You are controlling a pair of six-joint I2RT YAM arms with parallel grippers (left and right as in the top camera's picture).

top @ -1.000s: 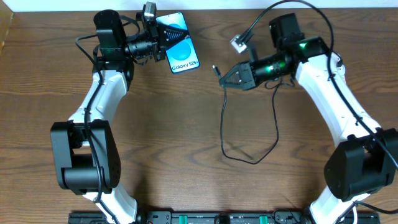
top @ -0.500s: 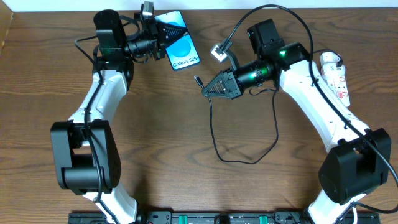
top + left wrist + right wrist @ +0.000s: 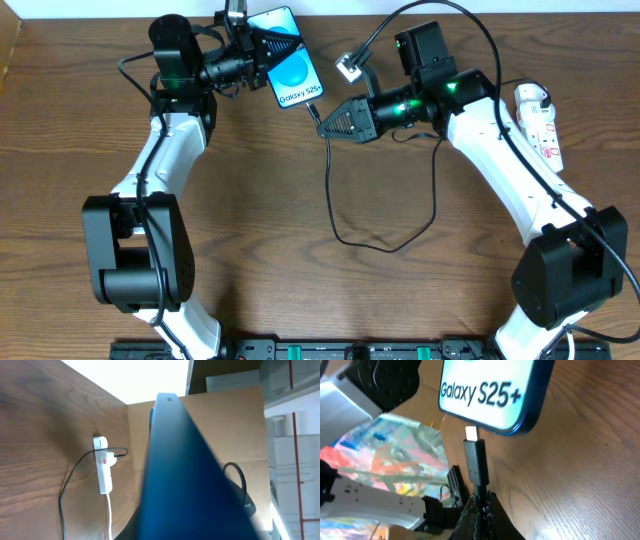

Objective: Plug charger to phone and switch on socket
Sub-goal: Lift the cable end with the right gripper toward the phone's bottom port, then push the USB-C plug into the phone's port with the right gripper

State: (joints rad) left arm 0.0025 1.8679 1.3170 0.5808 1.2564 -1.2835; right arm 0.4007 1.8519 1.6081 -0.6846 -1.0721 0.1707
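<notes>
My left gripper (image 3: 252,62) is shut on the phone (image 3: 290,72), a blue-screened phone reading "Galaxy S25+", and holds it tilted at the table's far edge. In the left wrist view the phone (image 3: 192,470) fills the frame edge-on and hides the fingers. My right gripper (image 3: 335,121) is shut on the charger (image 3: 330,190), a thin black cable, just behind its plug tip (image 3: 471,434). The tip sits right below the phone's bottom edge (image 3: 490,415), almost touching it. The socket (image 3: 538,122), a white strip with red markings, lies at the far right; it also shows in the left wrist view (image 3: 103,465).
The black cable loops over the wood table (image 3: 300,270) between the arms and runs up behind the right arm. A white cord (image 3: 109,520) leaves the socket. A cardboard wall (image 3: 235,425) stands beyond the table's edge.
My right gripper has moved left with the charger's tip, from the table's middle up to the phone's bottom edge. The left gripper has tilted the phone slightly toward it.
</notes>
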